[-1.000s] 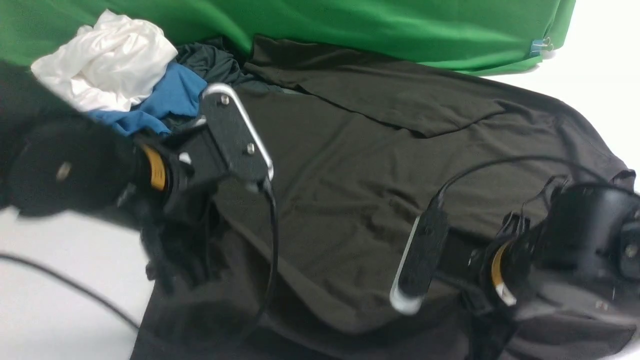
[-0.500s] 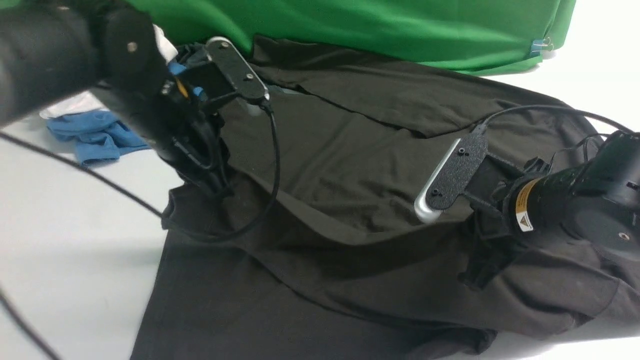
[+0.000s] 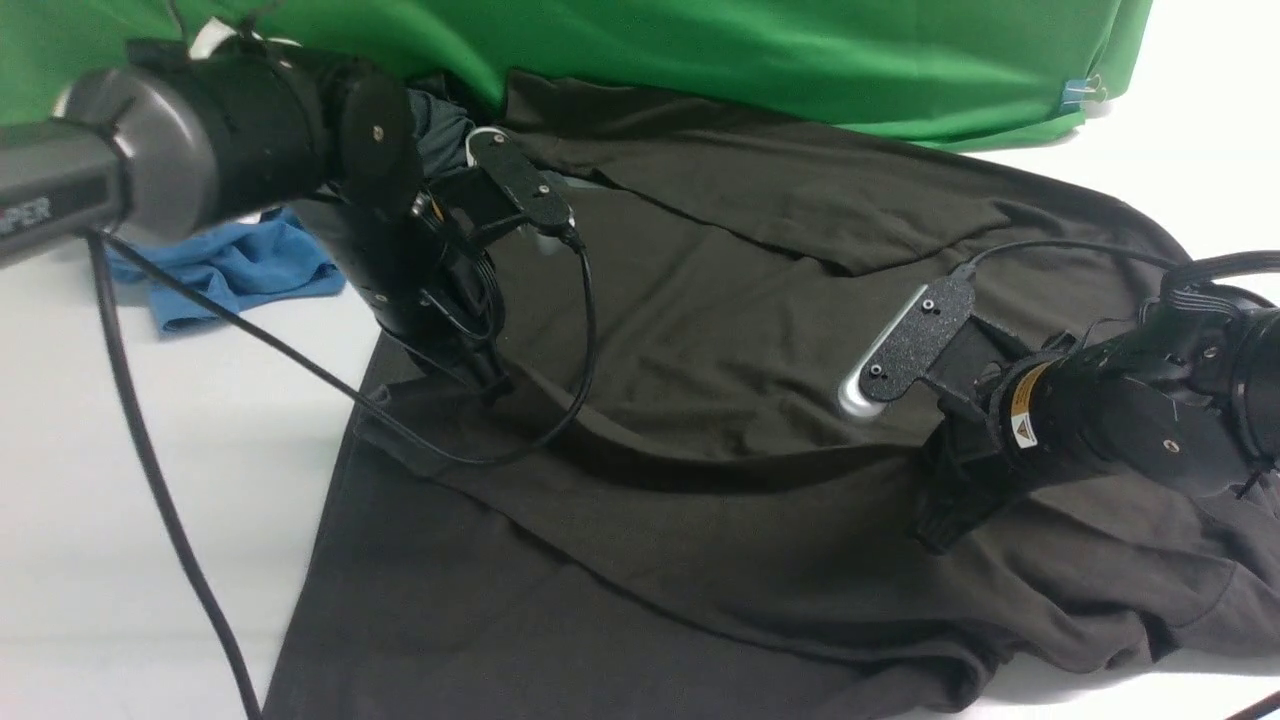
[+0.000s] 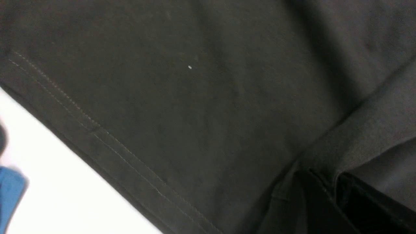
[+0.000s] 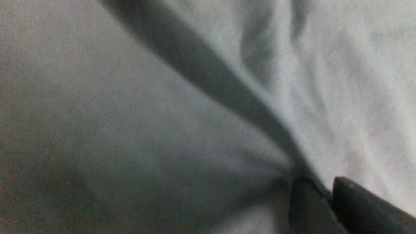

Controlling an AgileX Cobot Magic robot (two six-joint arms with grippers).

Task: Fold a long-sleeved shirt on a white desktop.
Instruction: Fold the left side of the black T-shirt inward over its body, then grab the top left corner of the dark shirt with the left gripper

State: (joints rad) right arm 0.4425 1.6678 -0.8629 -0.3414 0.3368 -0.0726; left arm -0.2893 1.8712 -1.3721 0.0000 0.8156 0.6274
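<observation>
The shirt [image 3: 720,300] lies spread on the desk [image 3: 150,500], dark and creased, with a long fold edge running from one hand to the other. The left hand [image 3: 490,385] points steeply down at the shirt's left side. Its arm reaches in from the left and the wrist is bent sharply downward. In the left wrist view the fingers [image 4: 312,201] are pressed together on a pinched ridge of cloth, and the stitched hem [image 4: 97,136] lies just beside them, bordering bare desk. The right hand [image 3: 935,535] comes in low from the right, its forearm nearly level and its tip angled down into the cloth. In the right wrist view its fingers [image 5: 357,204] stand narrow, and a raised ridge of fabric runs straight into the slit between them. A blue garment [image 3: 240,265] lies on the desk beyond the left hand, outside the shirt. A green cloth [image 3: 700,50] hangs well beyond both hands, and the shirt's far edge meets it.
</observation>
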